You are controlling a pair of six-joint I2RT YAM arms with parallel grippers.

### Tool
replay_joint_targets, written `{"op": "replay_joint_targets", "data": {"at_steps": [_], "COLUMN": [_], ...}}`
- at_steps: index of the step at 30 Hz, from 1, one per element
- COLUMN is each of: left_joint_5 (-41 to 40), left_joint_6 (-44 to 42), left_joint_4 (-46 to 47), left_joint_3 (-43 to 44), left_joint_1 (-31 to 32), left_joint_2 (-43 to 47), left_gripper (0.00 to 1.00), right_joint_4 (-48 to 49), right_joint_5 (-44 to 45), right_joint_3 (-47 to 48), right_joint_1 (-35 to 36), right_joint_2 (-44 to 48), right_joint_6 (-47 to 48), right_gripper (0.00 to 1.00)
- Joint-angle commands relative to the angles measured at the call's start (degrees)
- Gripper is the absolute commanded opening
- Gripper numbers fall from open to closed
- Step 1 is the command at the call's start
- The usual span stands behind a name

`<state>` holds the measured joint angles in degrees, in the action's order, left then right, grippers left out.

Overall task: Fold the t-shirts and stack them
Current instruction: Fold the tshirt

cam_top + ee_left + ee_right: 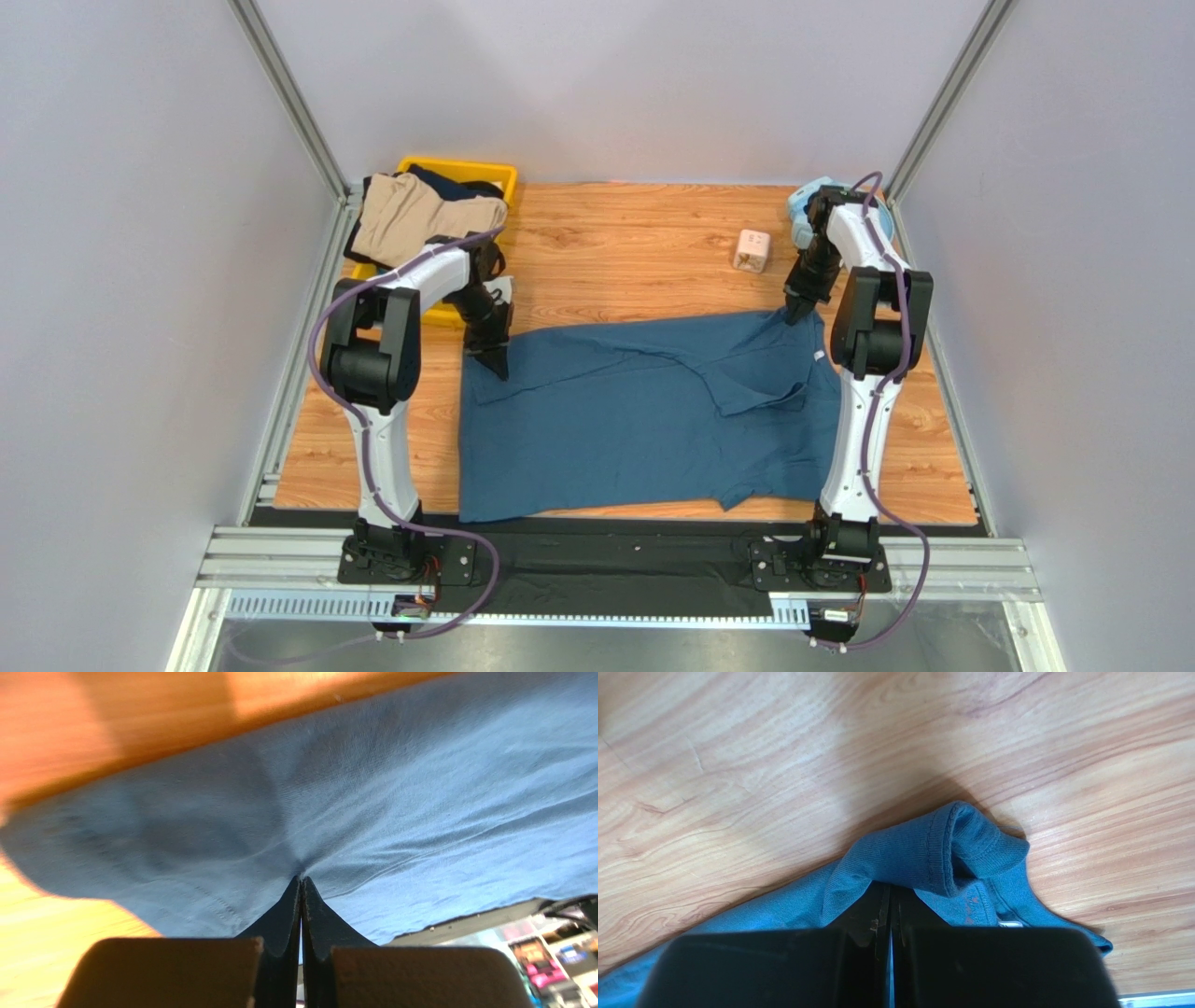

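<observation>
A large dark teal-blue t-shirt (645,413) lies spread on the wooden table. My left gripper (494,361) is shut on its far left corner; in the left wrist view the cloth (365,791) puckers where the two fingertips (302,879) pinch it. My right gripper (795,314) is shut on the far right corner by the collar; the ribbed collar (948,847) bunches over the fingertips (889,885). A tan shirt (421,213) and a dark navy one (456,182) lie bunched in a yellow bin (494,179) at the back left.
A small beige cube (753,251) sits on the wood at the back, right of centre. Light-blue headphones (814,200) lie in the back right corner behind the right arm. Grey walls and metal rails enclose the table (617,245).
</observation>
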<state>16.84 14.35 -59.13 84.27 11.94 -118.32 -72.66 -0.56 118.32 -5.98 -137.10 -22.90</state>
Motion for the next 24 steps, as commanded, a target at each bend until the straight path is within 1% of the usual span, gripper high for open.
{"op": "replay_joint_targets", "data": {"at_steps": [1, 4, 5, 6, 8, 9, 11, 12, 14, 15, 16, 18, 19, 20, 22, 24], "left_joint_5": [-1.55, 0.81, 1.35, 2.05, 3.81, 3.99, 4.95, 5.57, 7.50, 7.77, 7.68, 7.42, 7.77, 8.20, 9.08, 9.44], "left_joint_6": [0.33, 0.76, 0.94, 1.12, 1.64, 2.17, 2.70, 2.96, 3.14, 3.14, 2.97, 3.23, 3.58, 4.02, 5.77, 7.44], "left_joint_4": [-1.86, -1.60, -1.08, -0.72, 0.07, 0.33, 0.77, 0.86, 0.77, 0.77, 1.30, 2.44, 3.84, 4.98, 7.70, 9.55], "left_joint_3": [4.49, 7.22, 8.44, 9.06, 10.73, 11.26, 11.88, 11.88, 10.92, 10.13, 7.78, 4.34, 0.50, -1.80, -8.12, -12.00], "left_joint_1": [-1.22, -1.22, -1.22, -1.22, -1.22, -1.22, -1.22, -1.14, -0.96, -0.35, 0.09, 2.02, 2.64, 4.21, 6.06, 9.23], "left_joint_2": [0.20, 0.90, 1.34, 2.30, 3.27, 4.23, 5.29, 6.08, 7.05, 8.45, 9.50, 12.92, 14.25, 15.57, 19.08, 21.28], "left_gripper": [0.00, 0.00, 0.00, 0.07, 0.11, 0.13, 0.15, 0.17, 0.18, 0.18, 0.20, 0.22, 0.22, 0.25, 0.25, 0.25], "right_joint_4": [2.79, 1.92, 2.09, 2.87, 4.10, 5.76, 6.92, 7.27, 7.10, 6.75, 6.92, 7.27, 7.36, 7.27, 6.92, 6.31], "right_joint_5": [-0.05, -1.99, -2.51, -2.61, -2.96, -3.13, -3.13, -3.22, -3.40, -3.57, -3.66, -3.66, -3.57, -3.49, -3.31, -4.45], "right_joint_3": [4.10, 5.51, 5.17, 4.64, 2.18, 0.96, -1.68, -2.30, -4.85, -6.07, -8.26, -15.55, -18.19, -23.44, -28.30, -35.22], "right_joint_1": [-0.61, -0.61, -0.61, -0.61, -0.61, -0.70, -0.70, -0.79, -0.70, -0.70, -0.44, 0.00, 0.61, 0.88, 1.84, 2.89], "right_joint_2": [-2.47, -2.30, -1.43, 0.58, 4.10, 8.30, 12.27, 16.03, 19.48, 21.07, 25.00, 28.80, 32.99, 34.77, 40.38, 43.39], "right_joint_6": [-1.62, -2.15, -2.41, -2.42, -2.59, -2.68, -2.77, -2.77, -2.51, -2.24, -2.24, -1.46, -0.93, -0.40, 0.74, 0.92], "right_gripper": [0.00, 0.02, 0.08, 0.10, 0.17, 0.18, 0.23, 0.24, 0.25, 0.25, 0.25, 0.25, 0.26, 0.27, 0.29, 0.29]}}
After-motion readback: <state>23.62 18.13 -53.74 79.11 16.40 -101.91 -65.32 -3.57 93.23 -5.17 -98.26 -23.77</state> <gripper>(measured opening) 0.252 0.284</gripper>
